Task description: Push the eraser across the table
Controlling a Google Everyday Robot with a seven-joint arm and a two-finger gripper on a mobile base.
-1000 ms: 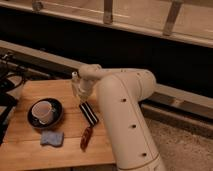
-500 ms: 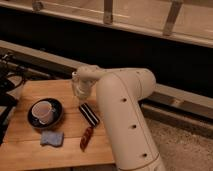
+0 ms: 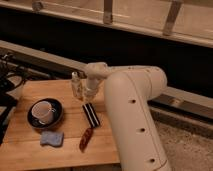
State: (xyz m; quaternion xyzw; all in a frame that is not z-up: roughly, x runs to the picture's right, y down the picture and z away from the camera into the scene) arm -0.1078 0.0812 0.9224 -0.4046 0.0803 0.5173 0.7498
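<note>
The eraser, a small black block with white lengthwise stripes, lies on the light-brown wooden table, right of the cup. My gripper hangs over the table's far middle, just above and left of the eraser's far end. A small gap shows between gripper and eraser. My white arm covers the table's right side.
A white cup on a dark saucer sits at the left. A blue sponge-like pad lies near the front edge. A reddish-brown oblong object lies just in front of the eraser. Dark cables hang off the table's left.
The gripper has shifted slightly right along the far middle of the table. The eraser has turned a little, its far end to the right; the cup, saucer and blue pad lie where they were.
</note>
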